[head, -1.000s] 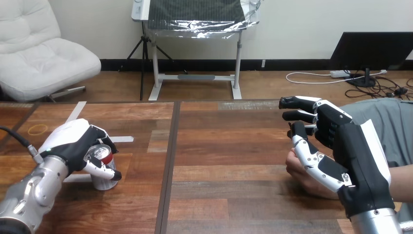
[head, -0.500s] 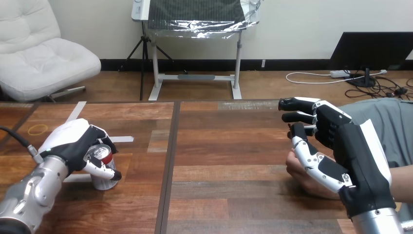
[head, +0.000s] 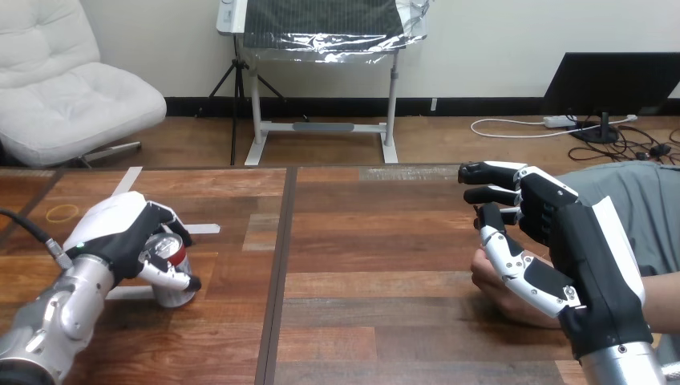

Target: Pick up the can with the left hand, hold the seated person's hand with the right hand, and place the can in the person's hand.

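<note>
1. Step in hand, as I judge it: lifting the can [head: 175, 290] with the left hand [head: 120, 237]. The hand-over has not begun.
2. To do it well: firm up the grip before raising, lift straight up, and keep the can upright. It then has to travel across the tabletop [head: 369, 241] toward 3 o'clock, and a loose hold would let the smooth metal slip or tip on the way.
3. Left hand: fingers curled over the can's far side and thumb hooked across its near side, so it is closed round the can. The palm covers most of the upper body, leaving the red top rim and the silver base showing.
4. The can sits at about 8 o'clock in the head view, at 4 o'clock from the left palm. The base looks on or barely off the tabletop, and I cannot tell which.
5. Right hand [head: 589, 257]: at 4 o'clock in the view, fingers loosely extended toward 9 o'clock and spread apart, gripping nothing. The person's hand [head: 497, 290] lies on the tabletop just below and beside it, at the thumb side. I see no fingers wrapped round it, and contact is uncertain.
6. The can and the person's hand are well apart, with bare tabletop between them.
7. Judgement: the right hand should take hold of the person's hand before the can arrives.
</note>
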